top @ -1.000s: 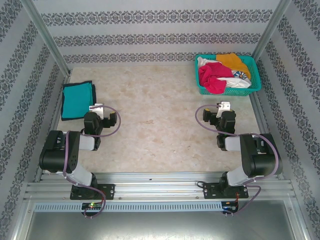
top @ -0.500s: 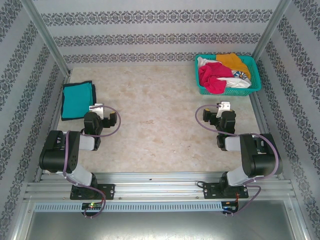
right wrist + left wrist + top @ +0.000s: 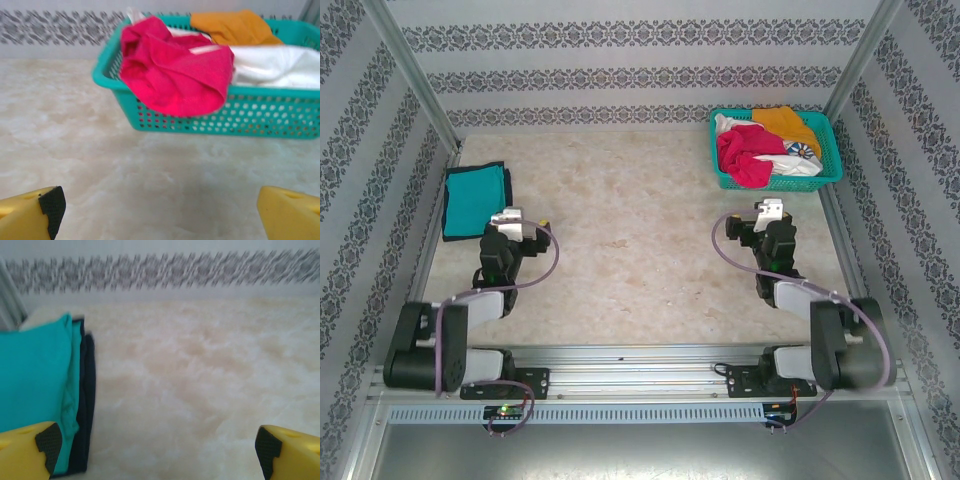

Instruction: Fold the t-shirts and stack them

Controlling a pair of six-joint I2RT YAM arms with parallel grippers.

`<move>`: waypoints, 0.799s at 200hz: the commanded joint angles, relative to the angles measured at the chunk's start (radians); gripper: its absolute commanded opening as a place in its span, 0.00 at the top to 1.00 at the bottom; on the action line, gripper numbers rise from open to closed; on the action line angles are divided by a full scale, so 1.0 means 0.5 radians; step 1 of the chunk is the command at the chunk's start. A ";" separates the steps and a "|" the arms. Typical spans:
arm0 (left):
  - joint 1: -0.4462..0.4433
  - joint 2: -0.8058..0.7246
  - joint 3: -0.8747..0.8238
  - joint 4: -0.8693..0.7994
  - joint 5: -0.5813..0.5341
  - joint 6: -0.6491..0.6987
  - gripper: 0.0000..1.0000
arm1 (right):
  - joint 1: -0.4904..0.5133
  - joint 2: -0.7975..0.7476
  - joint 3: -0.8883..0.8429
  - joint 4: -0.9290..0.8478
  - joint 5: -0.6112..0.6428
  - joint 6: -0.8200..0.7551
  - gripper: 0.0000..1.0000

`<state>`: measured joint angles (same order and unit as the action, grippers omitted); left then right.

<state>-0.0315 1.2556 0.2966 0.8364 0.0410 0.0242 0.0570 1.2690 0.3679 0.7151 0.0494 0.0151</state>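
Observation:
A folded teal t-shirt (image 3: 473,200) with dark edging lies flat at the table's left side; the left wrist view has the same teal t-shirt (image 3: 35,385) ahead to the left. My left gripper (image 3: 516,221) hovers just right of it, open, with bare table between its yellow fingers (image 3: 30,447). A pink-red t-shirt (image 3: 175,70) hangs crumpled over the front rim of the teal mesh basket (image 3: 270,115), beside a white one (image 3: 275,60) and an orange one (image 3: 232,27). Short of the basket, my right gripper (image 3: 770,216) stands open and holds nothing.
The basket (image 3: 832,150) stands at the back right corner, against patterned walls. Metal frame rails (image 3: 620,370) run along the near edge. Marbled tabletop (image 3: 630,230) spreads between the two arms.
Both arms have risen a little from their folded pose. The left gripper moved up; the right one rose too.

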 commanded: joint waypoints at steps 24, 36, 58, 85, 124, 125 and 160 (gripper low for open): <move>-0.422 -0.358 0.126 -0.306 -0.128 0.215 0.00 | 0.077 -0.376 0.356 -0.815 0.123 0.098 0.02; -0.562 -0.343 0.201 -0.382 -0.143 0.261 0.00 | 0.065 -0.344 0.548 -1.088 0.190 0.246 0.02; -0.821 -0.266 0.281 -0.374 -0.059 0.294 0.00 | 0.032 -0.142 0.929 -1.449 0.192 0.347 0.02; -1.138 -0.140 0.384 -0.435 -0.001 0.359 0.00 | 0.006 0.248 1.358 -1.754 0.174 0.381 0.02; -1.372 0.036 0.356 -0.280 -0.020 0.246 0.00 | 0.050 0.802 1.867 -2.020 0.136 0.396 0.03; -1.374 0.040 0.354 -0.278 -0.020 0.243 0.00 | 0.049 0.815 1.880 -2.032 0.136 0.399 0.03; -1.446 0.042 0.304 -0.276 -0.064 0.174 0.00 | -0.025 1.289 2.392 -2.434 0.108 0.463 0.14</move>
<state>-0.7292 1.2850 0.4667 0.6651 0.0250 0.1452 0.0662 1.8030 1.4155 -0.3054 0.1066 0.2108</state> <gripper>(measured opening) 0.998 0.905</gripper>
